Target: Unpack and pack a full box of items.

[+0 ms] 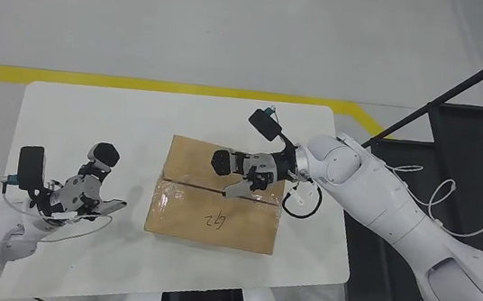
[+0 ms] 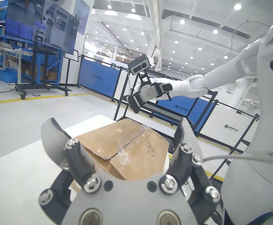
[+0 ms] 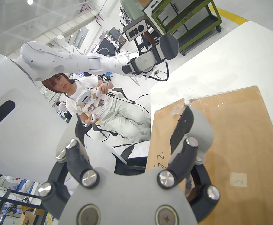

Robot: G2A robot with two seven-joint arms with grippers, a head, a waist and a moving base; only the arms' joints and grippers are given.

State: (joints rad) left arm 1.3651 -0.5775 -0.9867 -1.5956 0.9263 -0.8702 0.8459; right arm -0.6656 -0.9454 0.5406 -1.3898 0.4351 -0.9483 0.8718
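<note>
The box [image 1: 216, 211] is sitting mid-table, its taped seam running left to right, with the open-jawed right gripper [image 1: 231, 176] hovering directly over that seam, nearer than the left gripper [image 1: 108, 184], also open, standing well apart on the left.

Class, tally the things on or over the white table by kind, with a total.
Cardboard box: 1
Grippers: 2 (left gripper, right gripper)
Total: 3

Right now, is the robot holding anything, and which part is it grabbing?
Nothing is held. The left gripper is open beside the box; the right gripper is open over it.
</note>
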